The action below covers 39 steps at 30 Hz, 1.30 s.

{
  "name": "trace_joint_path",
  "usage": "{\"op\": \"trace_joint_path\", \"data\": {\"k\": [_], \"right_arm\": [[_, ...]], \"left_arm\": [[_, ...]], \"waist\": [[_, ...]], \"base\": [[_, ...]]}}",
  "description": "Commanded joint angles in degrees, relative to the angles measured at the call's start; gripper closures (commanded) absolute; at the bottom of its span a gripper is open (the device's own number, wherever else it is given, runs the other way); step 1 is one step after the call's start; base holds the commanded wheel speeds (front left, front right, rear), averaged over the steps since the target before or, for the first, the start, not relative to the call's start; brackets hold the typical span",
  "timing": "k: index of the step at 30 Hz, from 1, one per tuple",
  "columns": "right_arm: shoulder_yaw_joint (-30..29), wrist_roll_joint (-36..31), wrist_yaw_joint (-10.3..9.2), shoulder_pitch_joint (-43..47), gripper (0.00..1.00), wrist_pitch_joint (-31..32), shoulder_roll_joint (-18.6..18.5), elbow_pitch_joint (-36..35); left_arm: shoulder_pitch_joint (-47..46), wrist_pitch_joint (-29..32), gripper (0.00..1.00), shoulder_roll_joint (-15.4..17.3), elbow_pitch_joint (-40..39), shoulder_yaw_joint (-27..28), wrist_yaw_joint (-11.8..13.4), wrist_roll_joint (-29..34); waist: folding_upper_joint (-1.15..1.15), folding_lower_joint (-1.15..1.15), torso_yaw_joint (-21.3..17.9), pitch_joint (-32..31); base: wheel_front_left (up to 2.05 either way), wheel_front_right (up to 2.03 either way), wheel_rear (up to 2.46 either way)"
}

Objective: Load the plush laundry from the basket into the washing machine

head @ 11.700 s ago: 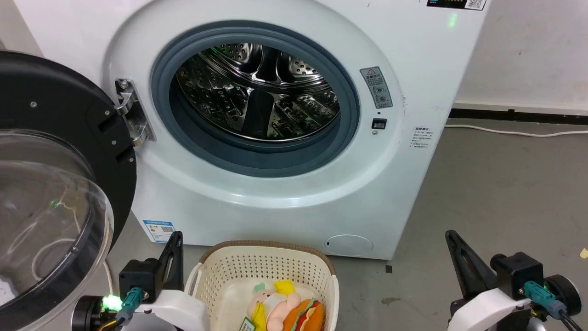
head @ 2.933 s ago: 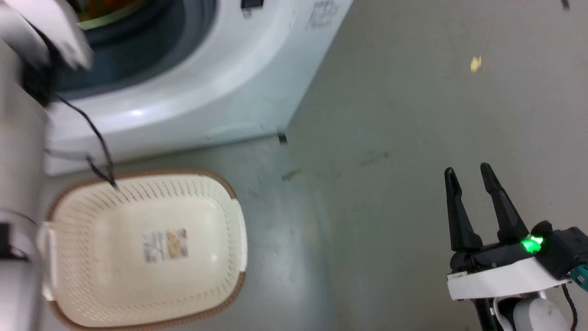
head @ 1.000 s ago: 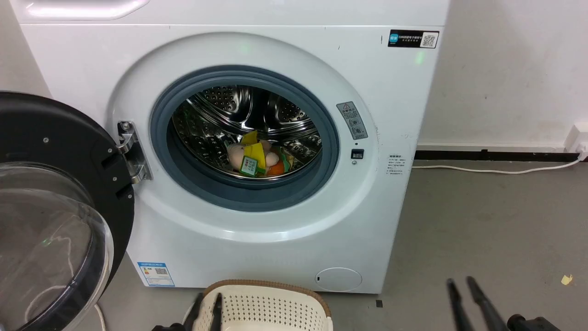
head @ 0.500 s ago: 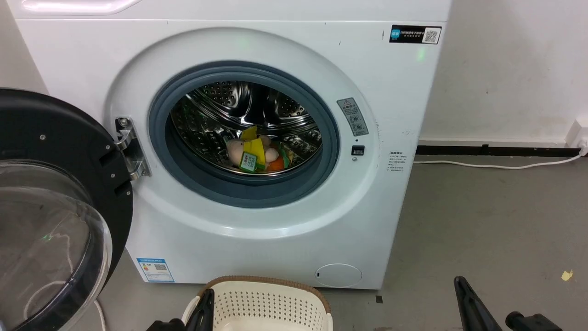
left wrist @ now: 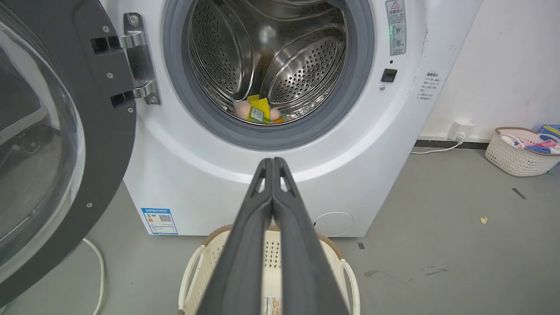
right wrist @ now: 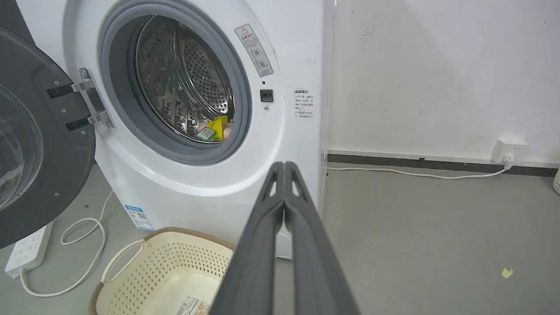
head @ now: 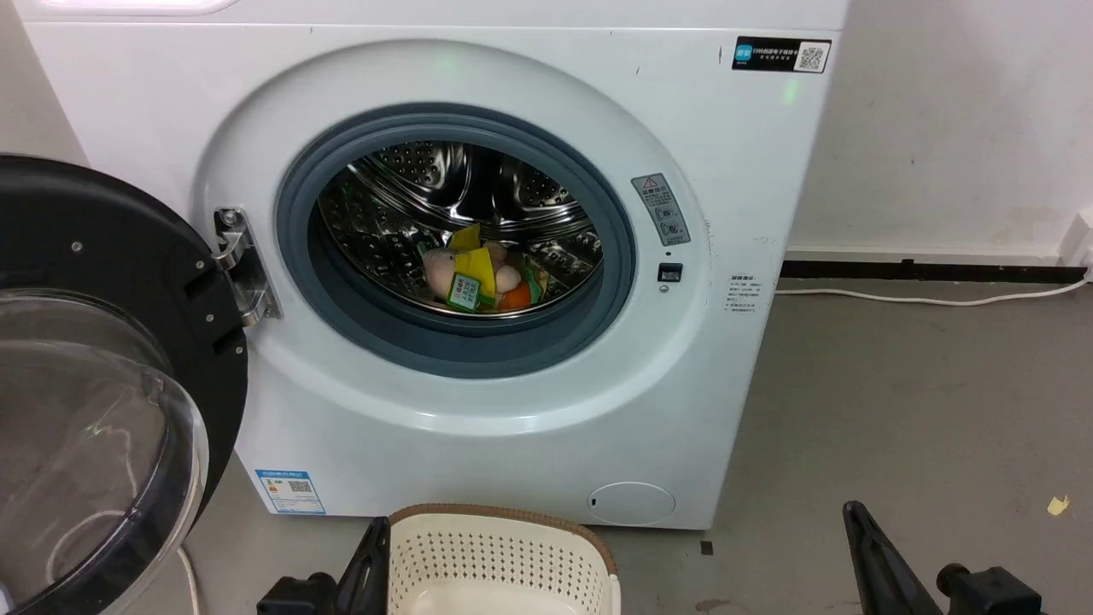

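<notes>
Concrete floor [head: 897, 384] holds the basket [head: 504, 555], its near half cut off.

I count one washing machine [head: 512, 427], one door [head: 102, 248], two soft things in the drum — one pink doll [head: 440, 272], one orange plush [head: 515, 296] — one cream basket [head: 499, 547] plus one far basket [left wrist: 516, 159], one power strip [right wrist: 26, 251], and a pair of my own: left gripper [left wrist: 272, 161], right gripper [right wrist: 284, 165].
</notes>
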Motion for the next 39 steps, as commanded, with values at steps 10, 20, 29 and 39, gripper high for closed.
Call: {"op": "trace_joint_path", "data": {"k": [10,20,29,39], "right_arm": [[-0.3,-1.1,0.13,-1.9,1.0,1.1,0.0,0.0],[-0.4,-1.7,0.15,-2.7,1.0,2.0,0.0,-0.1],[-0.6,-2.2,0.18,-3.6,1.0,2.8,0.0,-0.1],[-0.7,-2.9,0.21,-4.5,1.0,3.8,0.0,-0.1]], "left_arm": [[-1.2,1.4,1.0,-1.2,-0.8,2.1,-1.3,2.4],[-1.7,2.4,1.0,-2.0,-1.3,3.6,-2.1,4.0],[-2.2,3.4,1.0,-2.7,-1.8,5.1,-2.9,5.6],[-2.8,4.5,1.0,-3.6,-2.3,6.7,-3.7,7.4]], "waist": [[0.0,0.0,0.2,0.7],[0.0,0.0,0.4,1.3],[0.0,0.0,0.7,1.8],[0.0,0.0,0.9,2.5]], "base": [[0.0,0.0,0.0],[0.0,0.0,0.0],[0.0,0.0,0.0],[0.0,0.0,0.0]]}}
